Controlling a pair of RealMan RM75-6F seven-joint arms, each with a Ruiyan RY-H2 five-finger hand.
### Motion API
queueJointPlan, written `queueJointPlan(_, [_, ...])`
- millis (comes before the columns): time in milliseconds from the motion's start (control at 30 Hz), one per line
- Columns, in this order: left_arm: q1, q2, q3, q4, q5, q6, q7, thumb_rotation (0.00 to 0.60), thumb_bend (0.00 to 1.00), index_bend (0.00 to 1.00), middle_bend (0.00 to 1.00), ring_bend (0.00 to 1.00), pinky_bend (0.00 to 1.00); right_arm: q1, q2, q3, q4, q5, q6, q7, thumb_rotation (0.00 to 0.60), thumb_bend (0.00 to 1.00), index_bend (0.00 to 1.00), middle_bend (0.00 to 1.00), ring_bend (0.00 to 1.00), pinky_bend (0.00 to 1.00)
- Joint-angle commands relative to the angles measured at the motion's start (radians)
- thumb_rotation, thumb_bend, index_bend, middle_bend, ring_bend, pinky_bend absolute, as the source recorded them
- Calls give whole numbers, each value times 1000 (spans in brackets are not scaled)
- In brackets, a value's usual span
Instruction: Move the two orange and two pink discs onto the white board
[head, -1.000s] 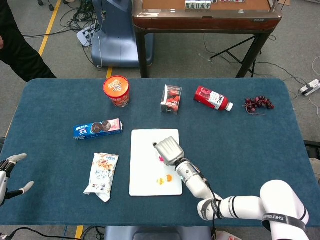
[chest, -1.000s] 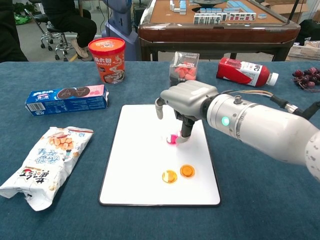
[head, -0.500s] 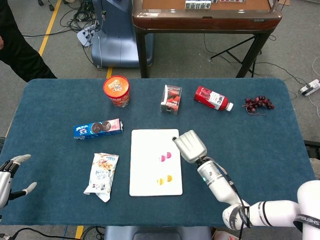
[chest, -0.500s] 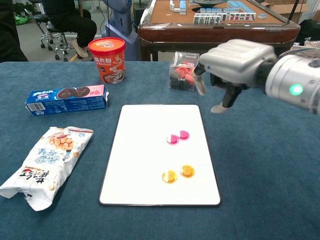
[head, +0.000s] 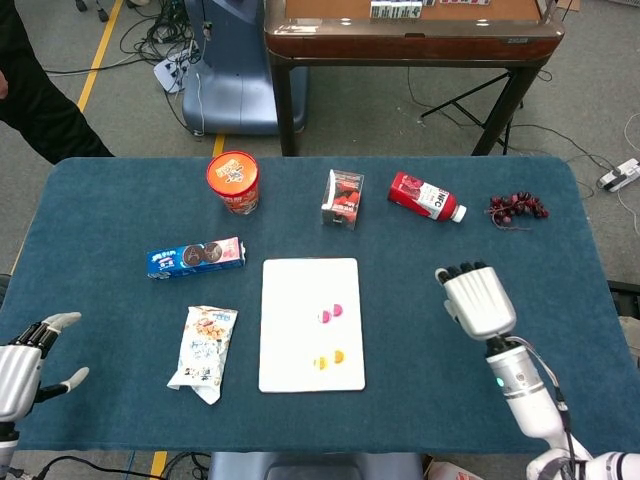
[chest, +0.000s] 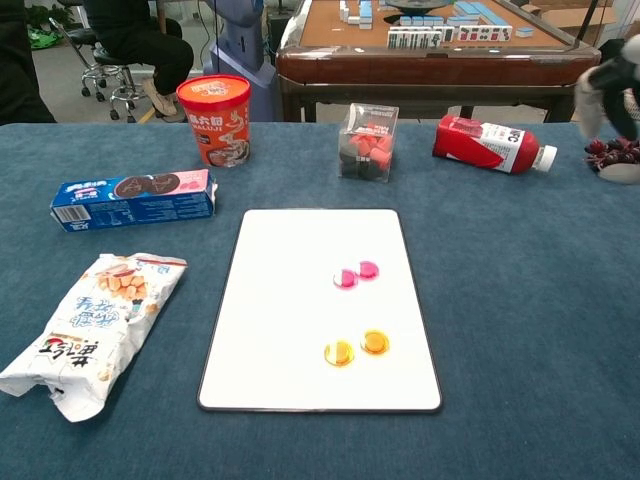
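Note:
The white board (chest: 290, 310) (head: 295, 300) lies at the table's middle. Two pink discs (chest: 356, 274) (head: 330, 314) sit side by side on its right half. Two orange discs (chest: 357, 347) (head: 329, 359) lie below them, nearer the front edge. My right hand (head: 478, 300) hovers over the blue cloth to the right of the board, fingers apart and holding nothing; the chest view catches only its blurred edge (chest: 610, 100) at far right. My left hand (head: 30, 358) is at the front left corner, open and empty.
A snack bag (chest: 90, 325) and blue cookie box (chest: 135, 198) lie left of the board. Behind it stand an orange cup (chest: 214, 118), a clear box (chest: 367, 140), a red bottle (chest: 490, 143) and grapes (head: 516, 208).
My right hand let go of a pink disc on the board, rose and swung right, off the board. Both pink discs now lie uncovered. The left hand shifted slightly.

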Motion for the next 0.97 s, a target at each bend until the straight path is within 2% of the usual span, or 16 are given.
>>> queueJointPlan(33, [-3, -7, 5, -4, 9, -2, 16, 600, 67, 283, 285, 309, 534, -103, 24, -24, 45, -32, 92, 52, 600, 167, 503, 549, 493, 505])
queueJointPlan(267, [-7, -21, 11, -6, 19, -8, 42, 600, 67, 283, 285, 309, 534, -230, 13, -24, 109, -41, 167, 167, 600, 166, 503, 517, 461, 482])
queueJointPlan(433, [-14, -33, 15, 3, 18, -24, 49, 600, 67, 283, 285, 308, 534, -288, 2, -24, 164, -76, 179, 259, 600, 167, 502, 506, 450, 454])
queueJointPlan(533, [-17, -37, 17, 5, 21, -28, 52, 600, 67, 283, 285, 308, 534, -294, 24, -29, 159, -104, 156, 287, 600, 167, 503, 493, 433, 450])
queueJointPlan(967, [-29, -55, 23, 13, 10, -57, 67, 600, 67, 283, 285, 308, 535, -327, 41, 24, 178, -140, 102, 359, 600, 167, 503, 490, 428, 449])
